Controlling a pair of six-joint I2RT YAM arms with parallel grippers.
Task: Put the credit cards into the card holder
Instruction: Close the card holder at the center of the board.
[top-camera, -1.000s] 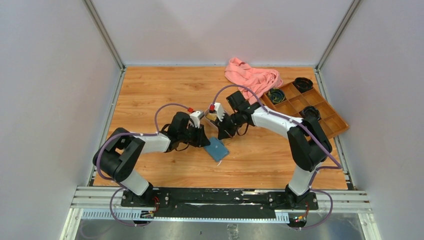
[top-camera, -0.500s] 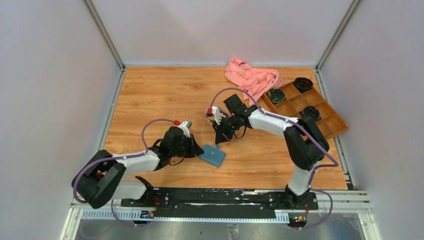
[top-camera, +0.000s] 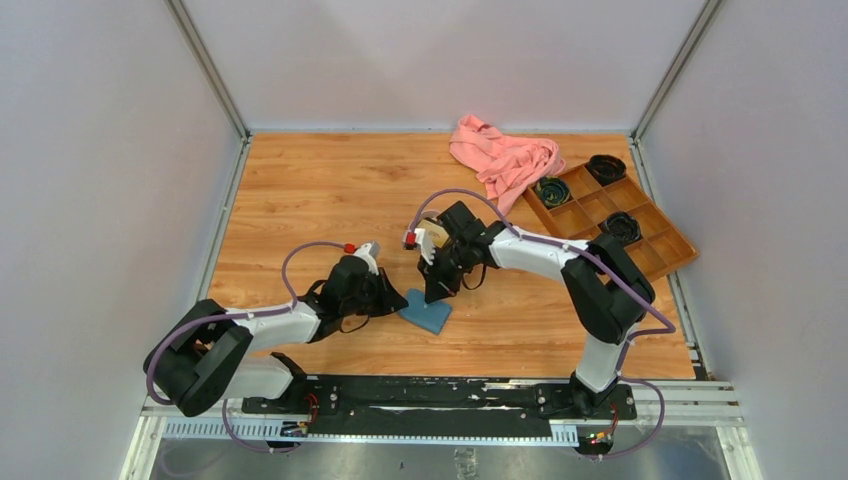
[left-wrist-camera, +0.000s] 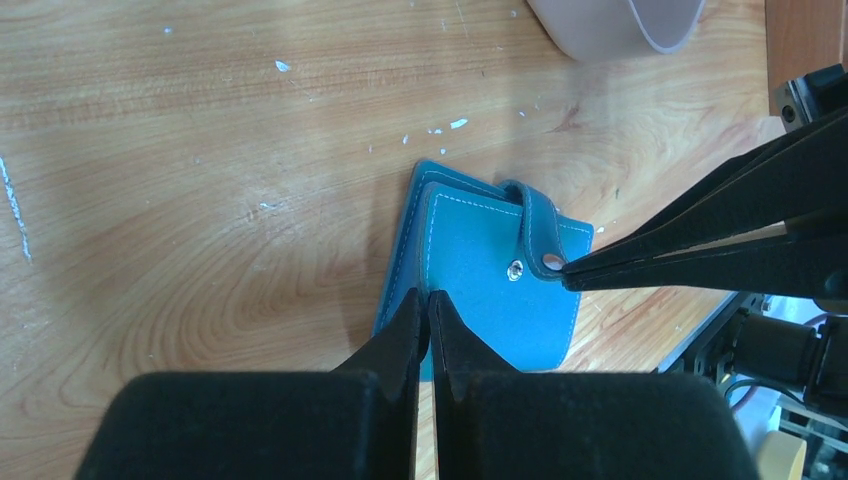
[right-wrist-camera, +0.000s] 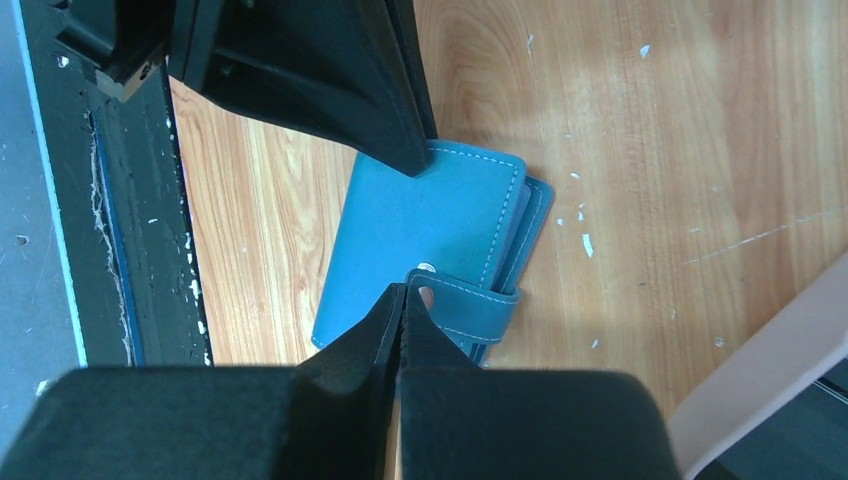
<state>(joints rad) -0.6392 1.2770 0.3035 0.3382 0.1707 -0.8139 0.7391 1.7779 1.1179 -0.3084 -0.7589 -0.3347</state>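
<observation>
Tabletop (top-camera: 300, 200) bears card holder (left-wrist-camera: 490, 290) (strap (left-wrist-camera: 540, 225) visible wrist-side).

Two black-and-white jointed arms (top-camera: 540, 250), purple looping cables (top-camera: 460, 191), red connectors (top-camera: 350, 246), black tapered fingers (left-wrist-camera: 395, 345)

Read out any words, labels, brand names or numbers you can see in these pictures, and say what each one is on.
No readable text anywhere. The card holder is plain teal, with only stitching and a snap button; the wooden box and the pink cloth carry no print that shows.
</observation>
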